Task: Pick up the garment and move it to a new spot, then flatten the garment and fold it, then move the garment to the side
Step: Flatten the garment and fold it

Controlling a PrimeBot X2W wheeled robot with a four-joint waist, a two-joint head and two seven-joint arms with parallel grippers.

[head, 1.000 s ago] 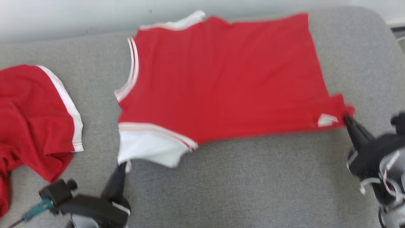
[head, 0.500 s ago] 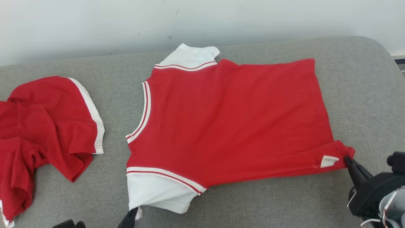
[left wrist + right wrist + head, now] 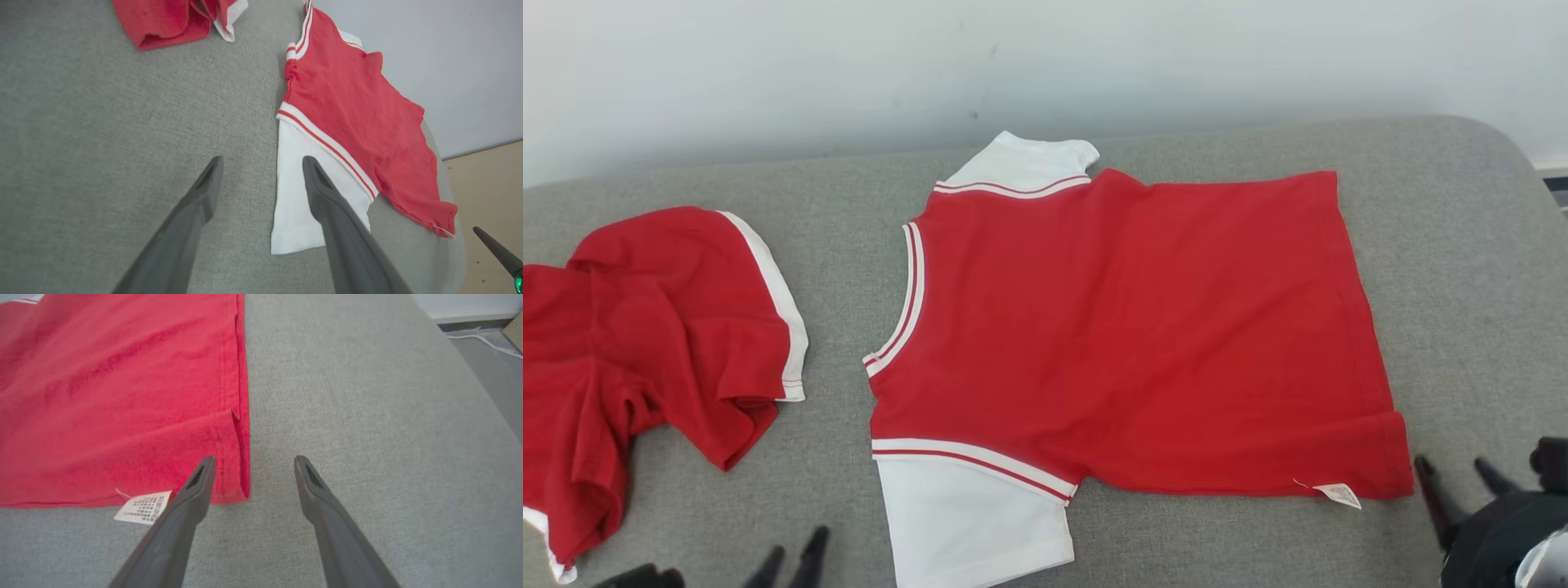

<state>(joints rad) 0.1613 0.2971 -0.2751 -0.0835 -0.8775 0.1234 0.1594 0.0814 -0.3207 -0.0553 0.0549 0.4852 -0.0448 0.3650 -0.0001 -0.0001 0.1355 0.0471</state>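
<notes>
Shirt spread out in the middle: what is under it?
The shirt lies flat on the grey cushion, which shows beside it. A white care label pokes out at the hem. Anything directly beneath the cloth is covered.

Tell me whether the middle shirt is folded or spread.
Spread: the shirt lies flat on the couch, full length showing, only the near bottom corner doubled over.

Flat red cloth T-shirt [image 3: 1135, 327]: white sleeves, red-and-white striped trim.
Crumpled red cloth garment [image 3: 645, 327]: white edge band.
Small rectangular cloth label [image 3: 144, 507]: white, dark print.
Padded woven cushion [image 3: 1217, 539]: plain grey.
</notes>
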